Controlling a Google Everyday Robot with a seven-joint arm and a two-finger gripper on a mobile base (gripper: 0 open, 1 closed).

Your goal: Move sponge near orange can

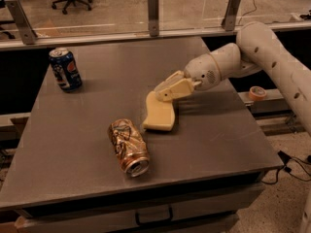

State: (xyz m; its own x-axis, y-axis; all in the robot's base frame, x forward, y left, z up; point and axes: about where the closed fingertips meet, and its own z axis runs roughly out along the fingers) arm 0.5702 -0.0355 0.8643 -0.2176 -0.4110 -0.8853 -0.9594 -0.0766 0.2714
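The sponge [159, 113] is a pale cream foam block near the middle of the table, its far end raised into my gripper [164, 92]. The gripper reaches in from the right and is opening at that far end, while the sponge's near end rests on the tabletop. The orange can [128, 146] is dented and copper-coloured. It lies on its side just left of and in front of the sponge, with its silver top towards the front edge. A small gap separates the sponge from the can.
A blue soda can [65, 69] stands upright at the far left of the dark table [228, 144]. A glass barrier with posts [153, 13] runs behind the table. A roll of tape [256, 92] sits on a ledge to the right.
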